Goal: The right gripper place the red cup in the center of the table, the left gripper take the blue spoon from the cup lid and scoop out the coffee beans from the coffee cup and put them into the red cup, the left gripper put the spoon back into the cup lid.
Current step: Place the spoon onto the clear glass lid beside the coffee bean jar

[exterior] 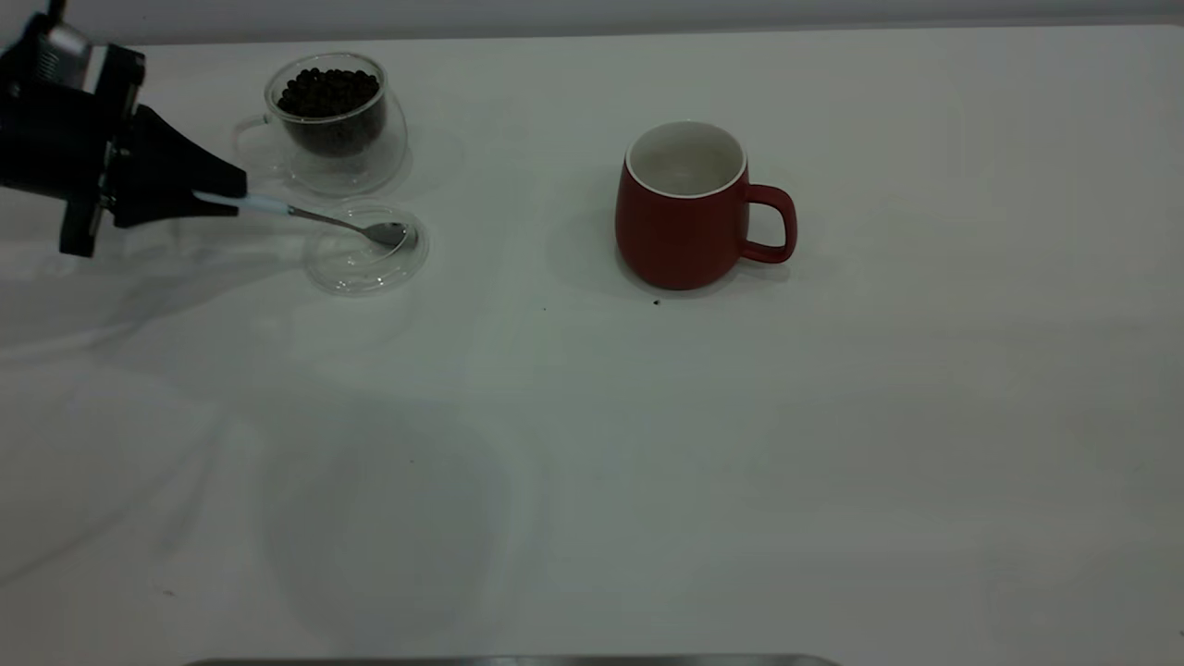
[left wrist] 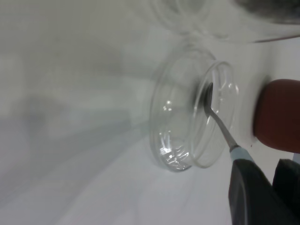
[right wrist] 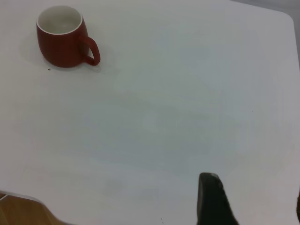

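Holding coffee beans (exterior: 328, 92), the coffee cup (exterior: 335, 125); the red cup (exterior: 683, 217) empty.

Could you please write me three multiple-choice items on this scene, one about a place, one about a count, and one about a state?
1. Where does the bowl of the blue spoon rest?
A. in the red cup
B. in the cup lid
C. on the bare table

2. How many vessels with a handle stand on the table?
A. one
B. two
C. three

3. What is the state of the red cup?
A. empty inside
B. half full of beans
C. tipped on its side

Answers:
1 B: the spoon's bowl lies inside the cup lid, while the left end effector grips its handle.
2 B: only the red cup and the coffee cup holding the coffee beans.
3 A: it stands upright and its white inside shows no beans.
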Controlling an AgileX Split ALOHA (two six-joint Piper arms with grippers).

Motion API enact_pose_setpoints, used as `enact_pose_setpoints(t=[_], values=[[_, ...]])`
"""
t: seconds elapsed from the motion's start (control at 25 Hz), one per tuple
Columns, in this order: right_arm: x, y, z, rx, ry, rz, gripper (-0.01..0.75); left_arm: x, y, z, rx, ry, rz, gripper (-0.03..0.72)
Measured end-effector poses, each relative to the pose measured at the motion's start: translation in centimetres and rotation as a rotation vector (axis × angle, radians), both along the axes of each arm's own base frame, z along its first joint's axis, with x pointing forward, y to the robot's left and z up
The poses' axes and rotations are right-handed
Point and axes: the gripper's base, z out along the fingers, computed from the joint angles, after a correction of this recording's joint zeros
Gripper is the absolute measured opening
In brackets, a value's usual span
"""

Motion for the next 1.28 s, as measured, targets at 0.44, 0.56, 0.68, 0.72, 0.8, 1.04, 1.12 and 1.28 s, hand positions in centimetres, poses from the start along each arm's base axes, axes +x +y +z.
enact_pose_setpoints(t=[0.44,0.56,0.68,0.72,0.8,1.04,1.12,1.28], values=[[0.0,0.0,0.0,0.000,0.000,0.000,0.456,-0.2,-0.7,-0.9,-0.031,0.012,-0.013,0.122],[0.0,0.0,0.0,0.000,0.000,0.000,0.456,-0.2,-0.8,-0.9,-0.029,0.014,-0.012,0.122],[0.0,0.0,0.0,0.000,0.000,0.000,0.456,-0.2,-0.8,-0.9,-0.025,0.014,-0.009,0.122],[0.0,0.0,0.0,0.000,0.000,0.000,0.456,-0.2,-0.8,-0.9,-0.024,0.014,-0.009,0.125],[0.0,0.0,0.0,0.000,0.000,0.000,0.456,-0.1,-0.7,-1.0,-0.017,0.015,-0.004,0.141],[0.0,0.0,0.0,0.000,0.000,0.000,0.456,0.0,-0.6,-1.2,0.015,0.017,0.010,0.273],[0.0,0.0,0.0,0.000,0.000,0.000,0.456,0.0,-0.6,-1.2,0.015,0.017,0.010,0.330],[0.0,0.0,0.0,0.000,0.000,0.000,0.456,-0.1,-0.6,-1.3,0.022,0.021,0.000,0.440]])
